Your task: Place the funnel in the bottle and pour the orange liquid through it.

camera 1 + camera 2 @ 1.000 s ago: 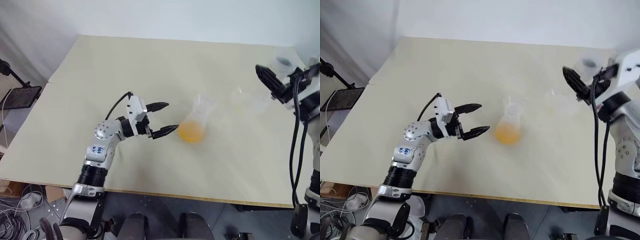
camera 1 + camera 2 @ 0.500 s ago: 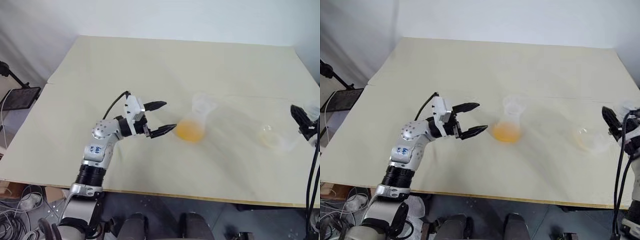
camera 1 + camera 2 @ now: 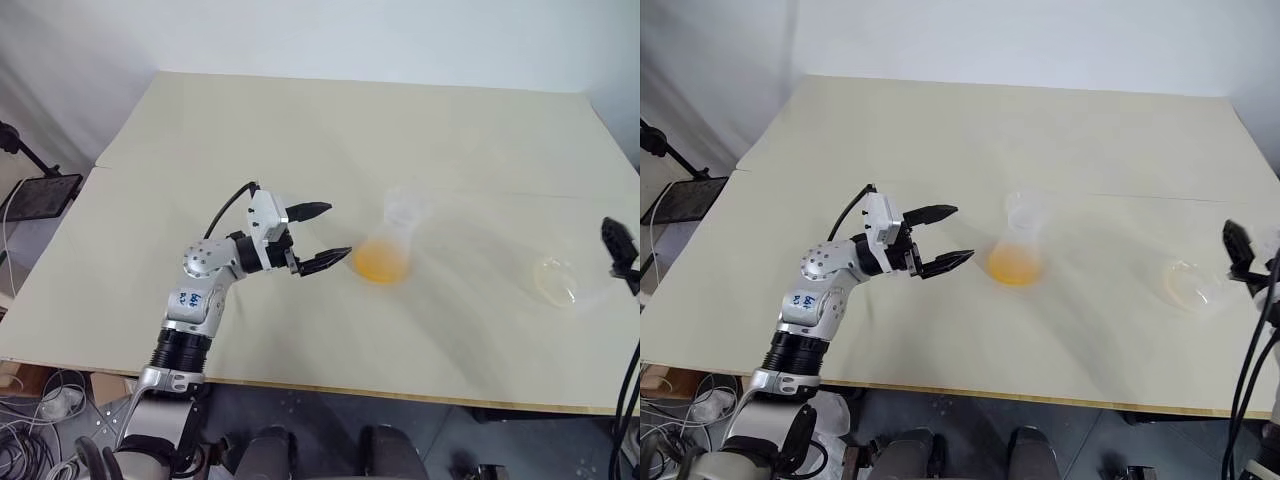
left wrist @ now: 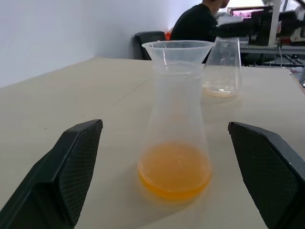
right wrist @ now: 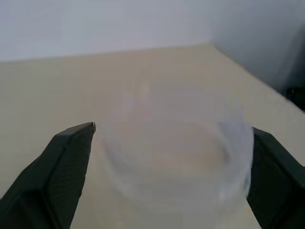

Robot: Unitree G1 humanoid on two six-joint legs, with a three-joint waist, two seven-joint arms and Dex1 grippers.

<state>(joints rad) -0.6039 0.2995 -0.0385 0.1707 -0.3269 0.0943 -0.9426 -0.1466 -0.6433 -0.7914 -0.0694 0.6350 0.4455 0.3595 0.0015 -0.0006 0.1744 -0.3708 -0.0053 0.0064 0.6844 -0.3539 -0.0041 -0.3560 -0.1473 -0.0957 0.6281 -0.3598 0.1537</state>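
Note:
The bottle [image 3: 386, 243] stands upright mid-table with the funnel [image 4: 177, 47] seated in its neck. The orange liquid [image 4: 174, 171] fills only the bottle's base. My left gripper [image 3: 338, 231] is open, level with the table and just to the left of the bottle, which shows between its fingers [image 4: 71, 167]. An emptied clear flask [image 3: 556, 281] with a faint orange trace stands near the table's right edge. My right gripper [image 3: 621, 250] is beside it at the picture's edge, open; the flask [image 5: 174, 157] shows blurred between its spread fingers.
The pale table [image 3: 300, 130] stretches wide behind and to the left of the bottle. A black stand [image 3: 30, 190] sits off its left side. A person in a dark top [image 4: 198, 24] sits at desks beyond the table.
My right gripper came down and out to the right, left the clear flask standing near the right edge, and opened. The left arm and the bottle stayed put.

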